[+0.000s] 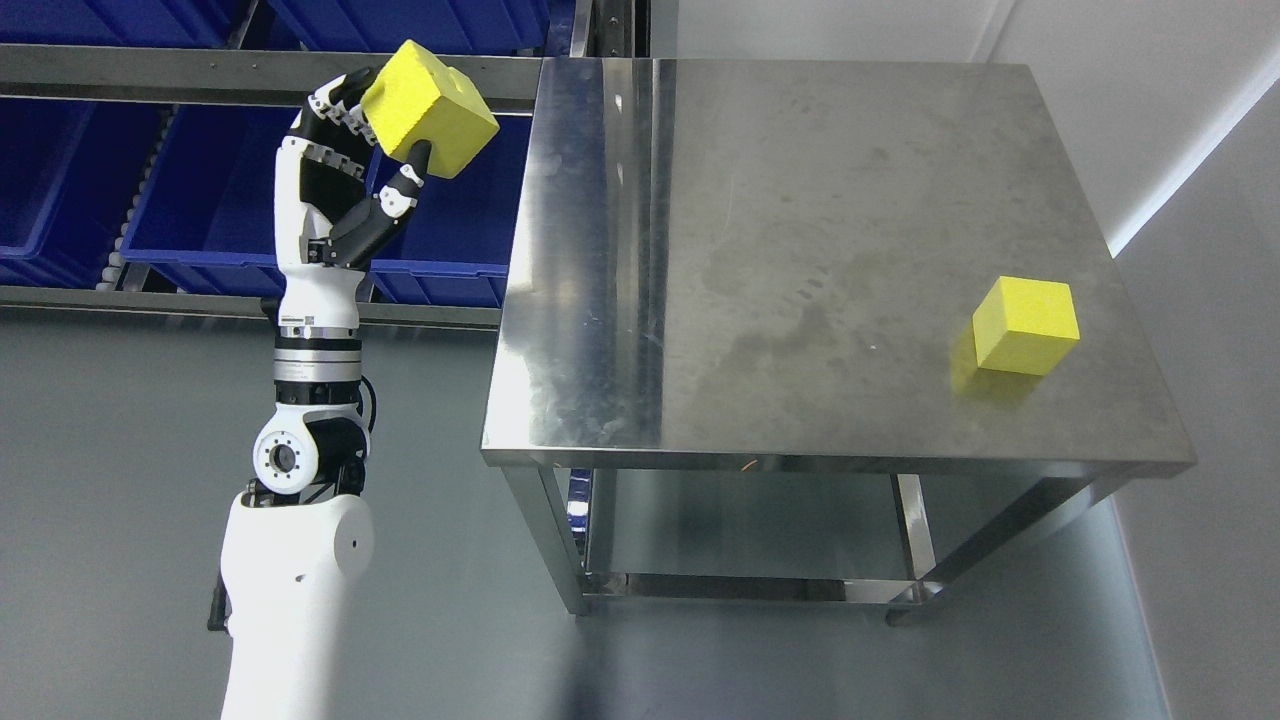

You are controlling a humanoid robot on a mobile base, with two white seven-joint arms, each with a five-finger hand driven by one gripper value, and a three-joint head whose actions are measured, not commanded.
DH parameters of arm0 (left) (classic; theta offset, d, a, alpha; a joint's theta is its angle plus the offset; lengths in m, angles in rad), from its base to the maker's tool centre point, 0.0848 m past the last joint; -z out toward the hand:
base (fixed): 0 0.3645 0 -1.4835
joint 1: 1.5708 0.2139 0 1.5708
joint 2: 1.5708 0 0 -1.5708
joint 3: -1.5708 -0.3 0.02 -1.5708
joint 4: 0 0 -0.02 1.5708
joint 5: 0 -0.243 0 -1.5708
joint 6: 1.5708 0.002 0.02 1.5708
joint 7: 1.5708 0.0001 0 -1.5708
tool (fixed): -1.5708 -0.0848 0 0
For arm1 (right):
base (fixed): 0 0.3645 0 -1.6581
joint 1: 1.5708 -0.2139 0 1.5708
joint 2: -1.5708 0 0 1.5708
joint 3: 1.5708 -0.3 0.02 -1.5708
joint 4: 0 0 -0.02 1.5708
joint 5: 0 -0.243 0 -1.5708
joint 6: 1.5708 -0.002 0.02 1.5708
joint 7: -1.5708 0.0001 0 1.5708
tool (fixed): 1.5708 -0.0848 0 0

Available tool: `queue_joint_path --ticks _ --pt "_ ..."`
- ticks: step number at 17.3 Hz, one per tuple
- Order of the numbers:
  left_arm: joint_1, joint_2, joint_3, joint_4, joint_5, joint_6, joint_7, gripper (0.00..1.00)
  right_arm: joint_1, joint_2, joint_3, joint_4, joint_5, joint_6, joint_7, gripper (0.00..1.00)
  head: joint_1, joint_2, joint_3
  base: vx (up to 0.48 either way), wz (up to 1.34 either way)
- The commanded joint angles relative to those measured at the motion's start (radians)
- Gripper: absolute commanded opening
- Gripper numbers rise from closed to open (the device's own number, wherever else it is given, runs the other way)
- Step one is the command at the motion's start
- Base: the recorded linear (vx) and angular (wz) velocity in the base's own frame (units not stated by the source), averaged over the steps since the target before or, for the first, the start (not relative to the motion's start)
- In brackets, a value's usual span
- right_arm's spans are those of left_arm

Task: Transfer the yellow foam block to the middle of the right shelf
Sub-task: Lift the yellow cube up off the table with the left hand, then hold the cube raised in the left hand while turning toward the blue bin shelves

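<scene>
Yellow foam block (430, 107) sits at eleven o'clock, tilted, pinched by the left hand (355, 160) between fingertips and thumb before the blue bins (200, 200). Such a shallow corner grip may let soft foam twist loose; a second block (1026, 325) on the steel table (800, 200) could confuse placement.

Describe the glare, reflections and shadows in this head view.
Head view: a bright glare band runs down the left part of the steel table; the yellow block on the table throws a yellowish reflection to its lower left; the held block in the left hand looks sharp and evenly lit.
</scene>
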Motion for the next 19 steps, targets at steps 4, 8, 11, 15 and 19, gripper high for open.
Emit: queue_joint_path --ticks 4,8,11,15,19 --pt "0.02 -0.002 0.015 -0.049 0.033 -0.005 0.012 0.35 -0.003 -0.017 0.0 -0.017 -0.021 0.001 0.0 1.0 0.0 0.0 0.0 -0.084 0.01" --pt "0.036 -0.002 0.015 -0.059 0.032 -0.007 0.01 0.35 -0.002 -0.017 0.0 -0.017 -0.021 0.001 0.0 1.0 0.0 0.0 0.0 -0.085 0.35" --pt "0.05 -0.002 0.015 -0.065 0.032 -0.007 0.01 0.35 -0.002 -0.017 0.0 -0.017 -0.023 0.001 0.0 1.0 0.0 0.0 0.0 -0.052 0.79" --pt "0.05 -0.002 0.015 -0.065 0.032 -0.007 0.01 0.35 -0.002 -0.017 0.0 -0.017 -0.021 0.001 0.0 1.0 0.0 0.0 0.0 -0.036 1.11" --pt "0.05 -0.002 0.015 -0.065 0.032 -0.007 0.009 0.35 -0.002 -0.017 0.0 -0.017 -0.021 0.001 0.0 1.0 0.0 0.0 0.0 -0.027 1.28"
